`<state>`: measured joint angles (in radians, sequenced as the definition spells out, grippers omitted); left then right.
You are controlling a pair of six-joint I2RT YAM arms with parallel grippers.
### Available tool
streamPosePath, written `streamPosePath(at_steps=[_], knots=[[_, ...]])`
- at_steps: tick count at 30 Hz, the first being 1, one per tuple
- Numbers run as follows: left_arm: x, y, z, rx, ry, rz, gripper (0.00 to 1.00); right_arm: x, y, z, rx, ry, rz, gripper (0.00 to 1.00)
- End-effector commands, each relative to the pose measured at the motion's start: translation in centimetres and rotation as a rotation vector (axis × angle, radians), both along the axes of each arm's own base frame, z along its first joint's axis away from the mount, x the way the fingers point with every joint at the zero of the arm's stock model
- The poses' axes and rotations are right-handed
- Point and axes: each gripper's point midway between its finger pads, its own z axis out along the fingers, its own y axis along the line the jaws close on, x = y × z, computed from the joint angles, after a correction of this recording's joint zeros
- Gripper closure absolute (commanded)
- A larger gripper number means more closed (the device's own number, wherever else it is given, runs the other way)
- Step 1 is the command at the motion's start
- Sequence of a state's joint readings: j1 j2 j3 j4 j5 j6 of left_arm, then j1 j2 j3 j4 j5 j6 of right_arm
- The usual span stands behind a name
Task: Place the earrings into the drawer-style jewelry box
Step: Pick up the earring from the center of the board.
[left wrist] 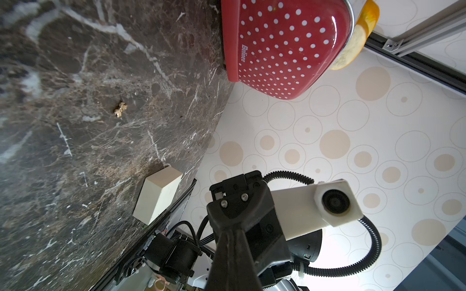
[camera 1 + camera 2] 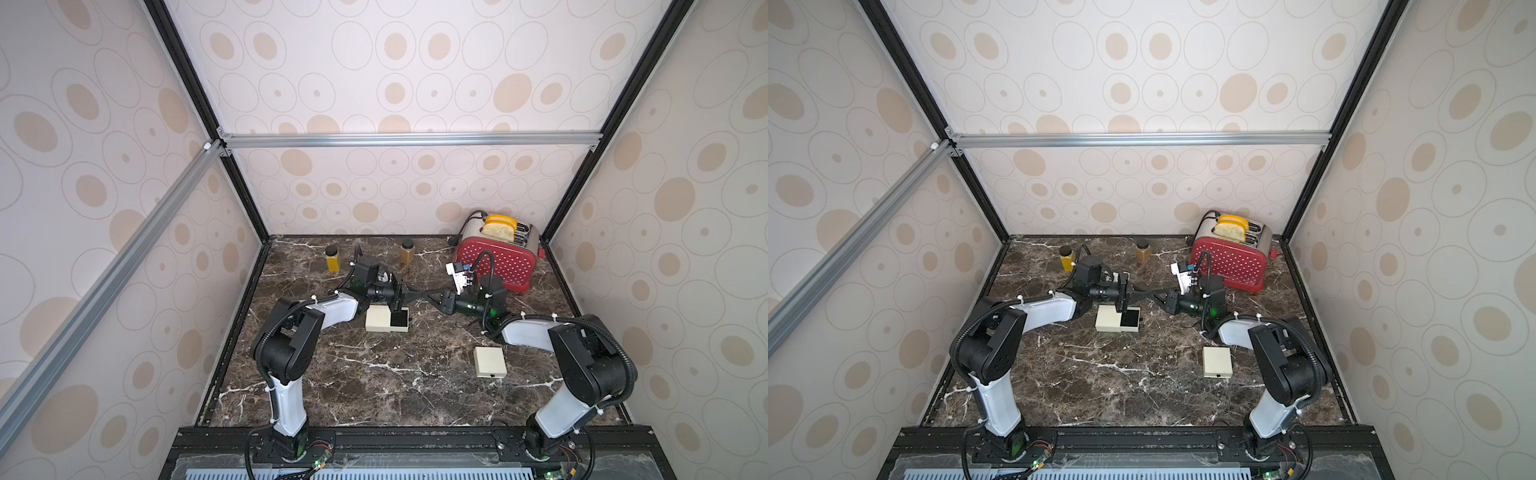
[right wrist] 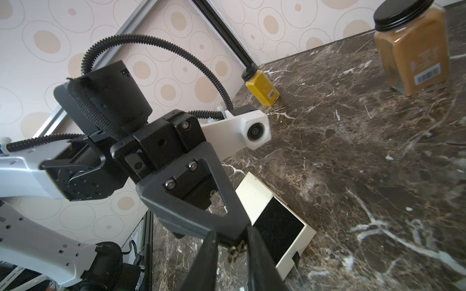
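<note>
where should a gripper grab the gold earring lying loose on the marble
Pinch the gold earring at its narrow waist between the two lobes, coming straight down: it lies flat on the marble, so a side approach would likely push it.

**Finishes, as my feeds show them**

The bench (image 2: 374, 374) is polished dark marble, white-veined. The toaster (image 2: 494, 262) wears glossy red enamel with white dots under a bright metal top. Nearer me than the toaster, the jewelry box (image 2: 377, 322) looks matt cream, card or plastic, its drawer (image 2: 400, 319) lined in black velvety cloth. The earring (image 3: 237, 250) is shiny gold metal.
</note>
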<state>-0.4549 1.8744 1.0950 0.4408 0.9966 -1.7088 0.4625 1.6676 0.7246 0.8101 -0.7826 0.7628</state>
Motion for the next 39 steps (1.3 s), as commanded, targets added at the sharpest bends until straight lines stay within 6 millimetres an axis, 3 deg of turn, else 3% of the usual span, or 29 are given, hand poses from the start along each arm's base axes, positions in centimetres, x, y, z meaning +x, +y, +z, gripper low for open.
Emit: streamPosePath(at_steps=[1, 22, 27, 31, 39], knots=[[0.4, 0.2, 2.3, -0.035, -0.055, 0.018, 1.00, -0.8, 0.9, 0.5, 0.015, -0.012, 0.052, 0.79], [-0.2, 0.4, 1.6, -0.003, -0.066, 0.008, 1.00, -0.4, 2.0, 0.1, -0.037, 0.035, 0.034, 0.92], [-0.7, 1.0, 1.4, 0.062, -0.096, -0.015, 0.80, -0.1, 1.6, -1.3, -0.118, 0.089, -0.004, 1.00], [-0.7, 1.3, 1.6, 0.093, -0.124, -0.018, 0.64, -0.2, 1.6, -2.5, -0.203, 0.132, -0.024, 1.00], [-1.4, 2.6, 0.2, 0.224, -0.164, -0.029, 0.47, -0.5, 1.0, -3.8, -0.366, 0.179, -0.069, 1.00]])
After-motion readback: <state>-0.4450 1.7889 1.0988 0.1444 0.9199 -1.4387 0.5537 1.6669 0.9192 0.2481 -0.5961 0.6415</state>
